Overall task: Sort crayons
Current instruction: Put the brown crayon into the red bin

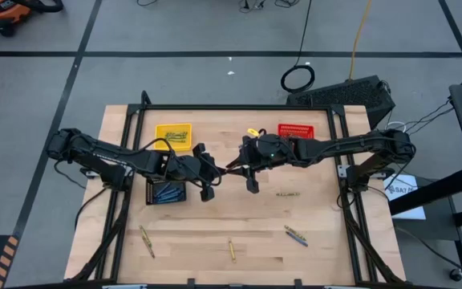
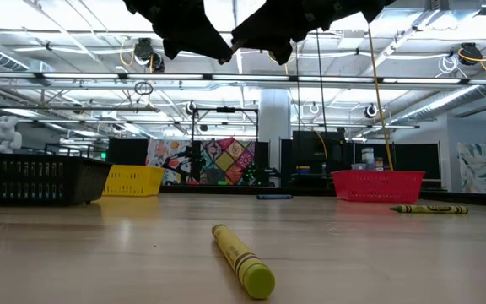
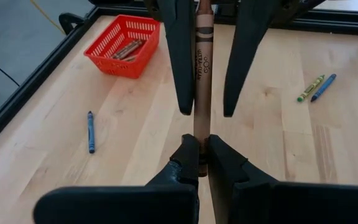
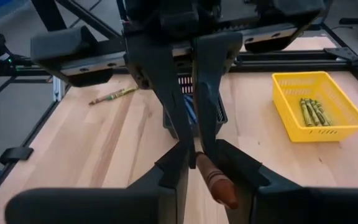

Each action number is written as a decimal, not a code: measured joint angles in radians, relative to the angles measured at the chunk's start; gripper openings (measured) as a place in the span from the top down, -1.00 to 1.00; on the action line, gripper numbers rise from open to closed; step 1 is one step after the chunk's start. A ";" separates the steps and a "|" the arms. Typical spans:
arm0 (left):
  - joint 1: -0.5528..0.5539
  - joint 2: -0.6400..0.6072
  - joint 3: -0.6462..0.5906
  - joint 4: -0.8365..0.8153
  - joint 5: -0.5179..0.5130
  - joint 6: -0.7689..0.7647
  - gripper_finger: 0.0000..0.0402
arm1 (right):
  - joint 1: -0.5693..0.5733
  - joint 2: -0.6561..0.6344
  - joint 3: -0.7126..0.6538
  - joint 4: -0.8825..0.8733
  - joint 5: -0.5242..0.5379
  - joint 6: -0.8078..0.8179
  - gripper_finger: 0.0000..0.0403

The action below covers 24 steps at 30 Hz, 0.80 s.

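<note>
Low view: nearest you, a yellow-green crayon (image 2: 243, 261) lies loose on the table (image 2: 99, 253). High view: both grippers meet mid-table. Left wrist: left gripper (image 3: 199, 163) pinches one end of the brown crayon (image 3: 202, 62); red basket (image 3: 124, 46) holds brownish crayons. Right wrist: right gripper (image 4: 199, 167) partly open around the other end; yellow basket (image 4: 316, 106) holds greens. Light, stiff, waxy, likely snaps, so grip mid-shaft.

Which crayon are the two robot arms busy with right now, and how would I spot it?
Look above the middle of the wooden table, where the two dark arms meet tip to tip. The left gripper is shut on one end of a brown crayon; the right gripper stands around the other end. It alone hangs in the air; the others lie flat.
</note>
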State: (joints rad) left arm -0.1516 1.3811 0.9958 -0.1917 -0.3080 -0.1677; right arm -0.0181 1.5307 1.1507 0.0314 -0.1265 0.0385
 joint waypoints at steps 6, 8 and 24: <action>0.000 0.000 0.000 -0.001 0.000 0.001 0.96 | 0.000 0.000 0.000 -0.012 0.002 0.002 0.89; 0.000 0.000 0.000 -0.002 0.000 0.001 0.96 | -0.001 0.000 0.000 -0.013 0.026 0.002 0.96; 0.001 0.000 0.000 -0.005 -0.002 0.007 0.96 | -0.001 0.000 0.000 -0.020 0.048 0.126 0.99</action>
State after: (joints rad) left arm -0.1509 1.3815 0.9958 -0.1965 -0.3096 -0.1609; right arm -0.0193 1.5307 1.1507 0.0113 -0.0784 0.1648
